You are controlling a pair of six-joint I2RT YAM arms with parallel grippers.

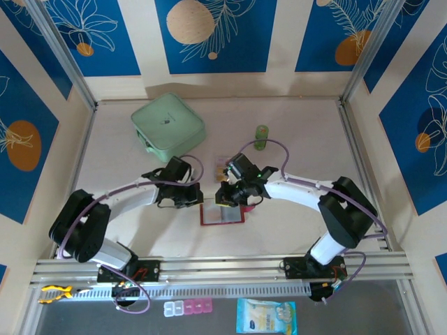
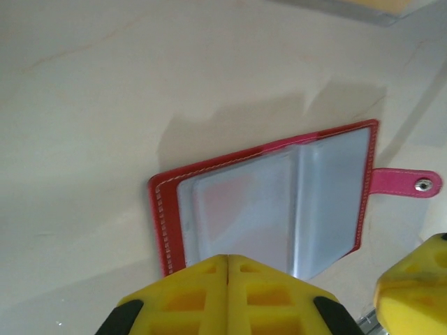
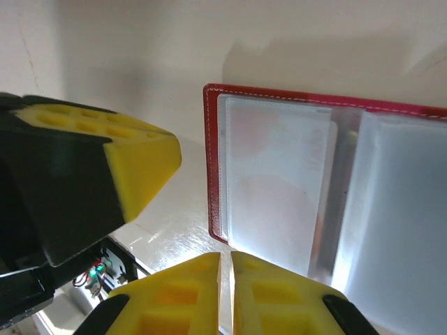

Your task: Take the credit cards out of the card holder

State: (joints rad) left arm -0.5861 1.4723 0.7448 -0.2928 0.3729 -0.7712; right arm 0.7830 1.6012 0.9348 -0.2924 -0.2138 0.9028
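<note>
**Card holder (image 1: 222, 213) open flat, mid-table (image 1: 300, 125)**

Clear sleeves (image 2: 328, 202) face up, strap tab (image 2: 405, 183) sticking out one side. L gripper (image 2: 228, 262) clenched, pads pressed together at holder's edge. R gripper (image 3: 225, 259) pads nearly touching at another edge; can't tell if either pinches a sleeve. Mint case (image 1: 167, 125) well apart, far-left.

The card holder (image 2: 269, 206) is glossy red leather-like material with pale stitching. Inside it, the clear plastic sleeves (image 2: 332, 202) look smooth. Its strap tab (image 2: 394, 183) carries a shiny metal snap (image 2: 422, 184). Under it, the table (image 2: 105, 105) looks smooth and somewhat glossy.
</note>
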